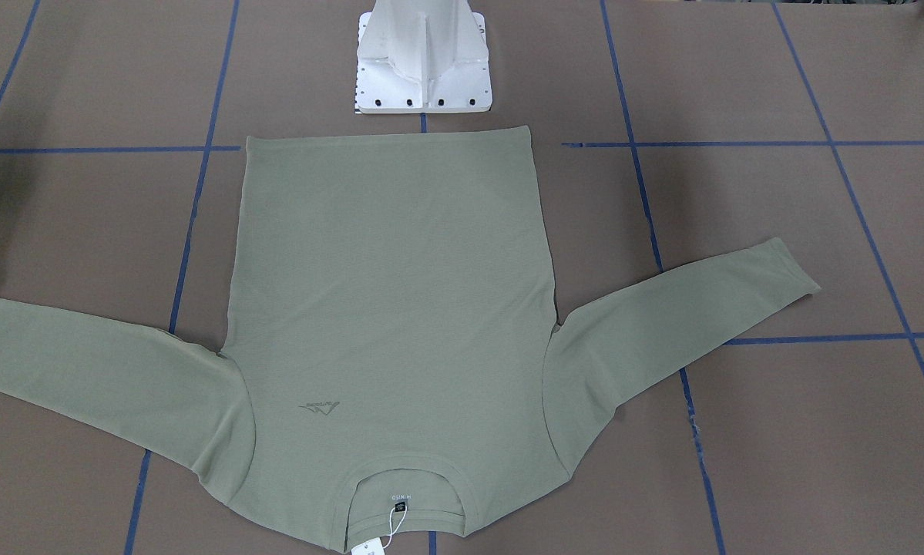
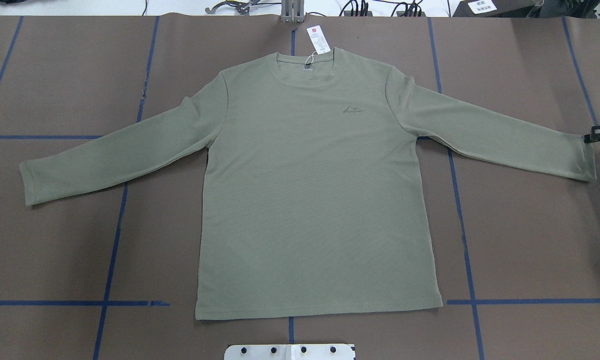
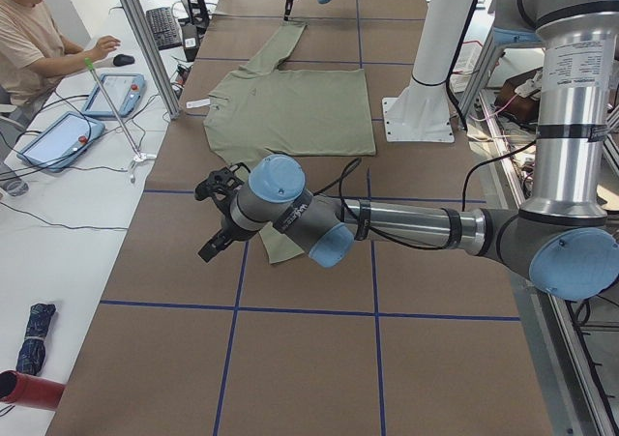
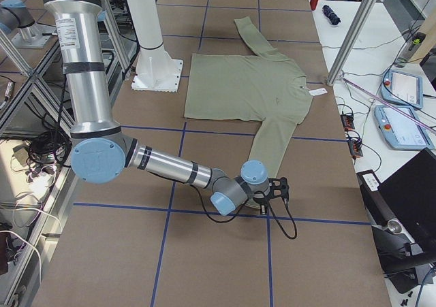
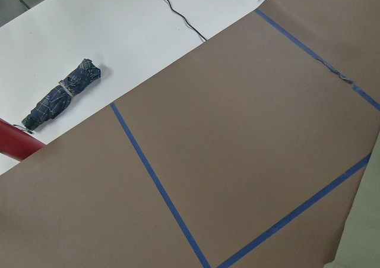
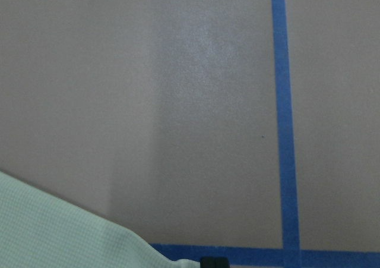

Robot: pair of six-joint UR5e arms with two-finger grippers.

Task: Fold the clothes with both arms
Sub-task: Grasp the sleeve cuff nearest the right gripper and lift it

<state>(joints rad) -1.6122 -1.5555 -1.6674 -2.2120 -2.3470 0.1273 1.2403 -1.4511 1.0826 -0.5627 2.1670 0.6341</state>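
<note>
1. Left gripper (image 3: 213, 243): it hangs over bare table (image 2: 54, 75), beyond the left cuff and clear of the cloth. It shows only in the side view, so I cannot tell whether its fingers are spread or together.
2. Left sleeve (image 2: 114, 155): laid out flat and angled out from the shoulder. No fold in it.
3. Shirt (image 2: 315, 200): flat and face up in the middle of the table. The hem (image 2: 320, 312) lies near the pedestal base (image 1: 423, 62) and the collar (image 2: 307, 67) is on the far side. The hang tag (image 2: 319, 40) lies on the table beyond the collar. No crease or fold is visible in the body.
4. Right sleeve (image 2: 495, 140): also fully extended and flat.
5. Right gripper (image 2: 597, 134): low, just beside the far corner of the right cuff. Contact is not confirmed, and the fingers are closed.
6. Assessment: folding has not begun. Both sleeve folds and the body folds remain. The right arm looks closer to a first grasp than the left.
</note>
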